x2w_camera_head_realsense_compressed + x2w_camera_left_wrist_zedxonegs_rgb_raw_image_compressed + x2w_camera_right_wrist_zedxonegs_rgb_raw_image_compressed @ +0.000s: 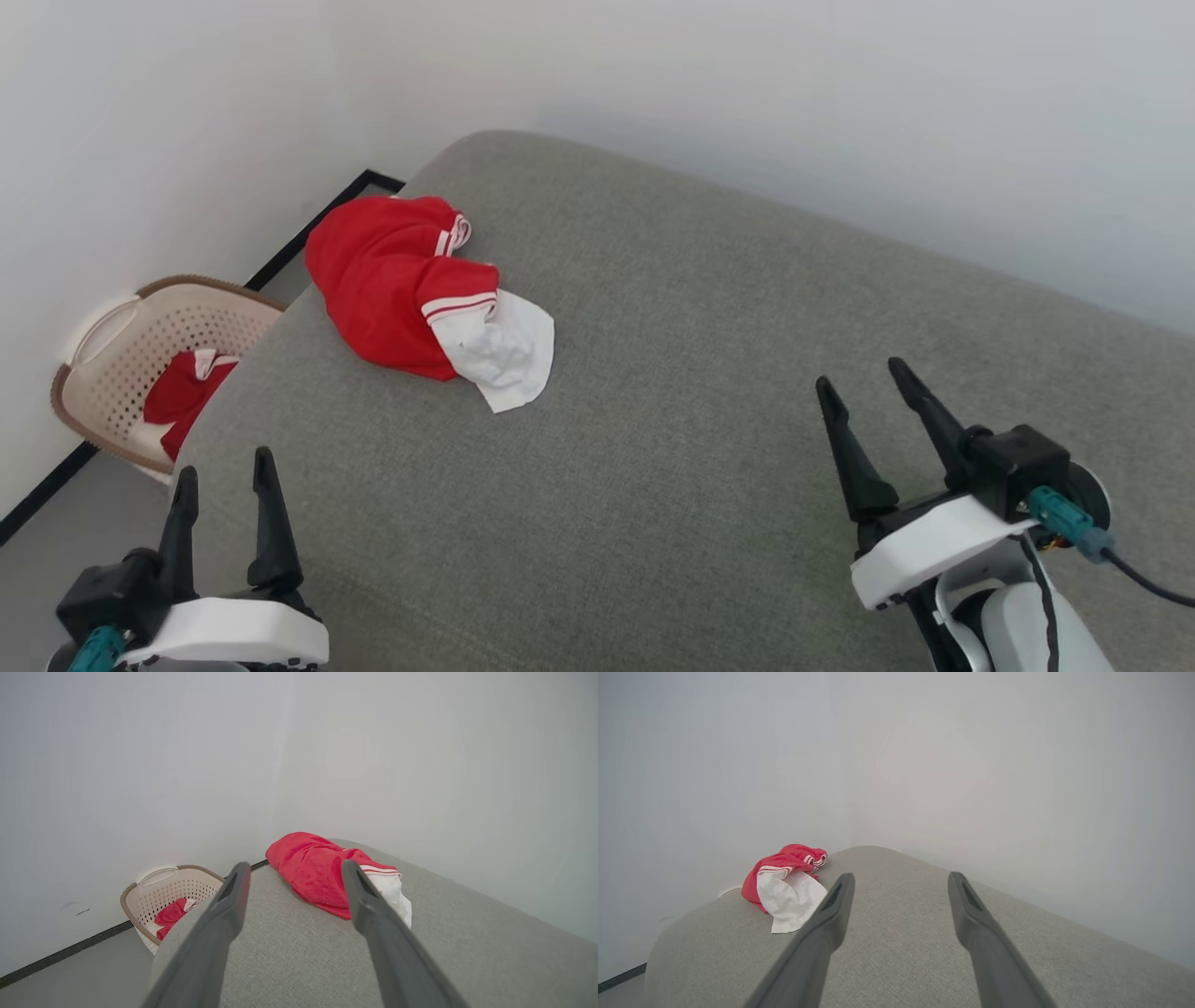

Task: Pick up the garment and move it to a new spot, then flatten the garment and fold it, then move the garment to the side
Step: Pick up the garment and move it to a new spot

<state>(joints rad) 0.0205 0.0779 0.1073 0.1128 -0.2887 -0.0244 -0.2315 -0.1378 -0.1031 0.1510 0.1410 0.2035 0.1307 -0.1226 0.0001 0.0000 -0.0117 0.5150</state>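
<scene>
Both claws stand released and hold nothing. Low at the near left edge of the broad grey woven-fabric cushion (700, 392), the left gripper (225, 464) has its two long dark fingers spread apart and pointing up the head view. The right gripper (859, 373) hovers over the cushion's right part, its fingers likewise spread, with bare grey fabric between them.

A soft bright red cloth garment (392, 280) with white lining and thin white stripes along its trim lies crumpled in a heap on the cushion's far left part, close to the rounded edge. Its white portion spills out toward the cushion's middle. The garment is well apart from both grippers.

Down on the grey floor (65, 569) beside the cushion's left end, a beige perforated plastic basket (131, 336) with a brown rim stands against the pale wall (747, 93). A red-and-white cloth (182, 397) lies inside it.
</scene>
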